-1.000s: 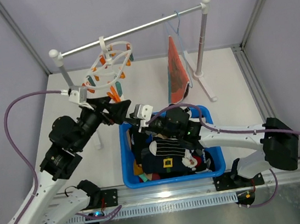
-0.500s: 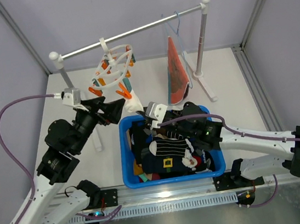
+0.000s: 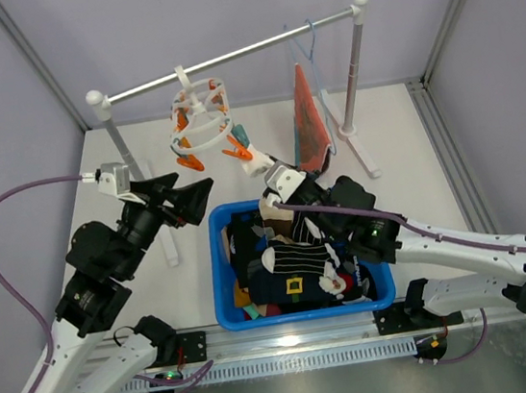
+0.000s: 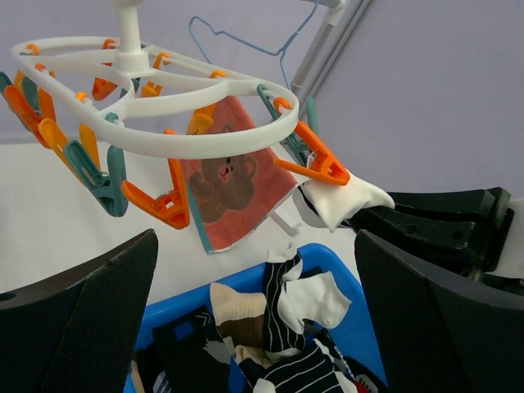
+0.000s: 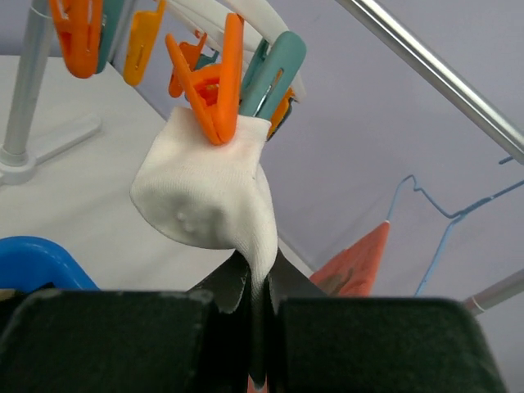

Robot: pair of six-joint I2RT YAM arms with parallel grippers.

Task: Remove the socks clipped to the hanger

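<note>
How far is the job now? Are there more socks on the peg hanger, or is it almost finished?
Done: several socks lie in the blue basket. In hand: the right gripper pinches a white sock that one orange peg of the hanger clamps. The left gripper is open and holds nothing. Left: pull this sock free; I see no other sock on the pegs.

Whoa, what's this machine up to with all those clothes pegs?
The right tool pinches a white sock that an orange peg on the hanger holds; the sock is not off yet. The left tool hangs open beside the hanger, holding nothing. More socks lie in the blue bin below.
</note>
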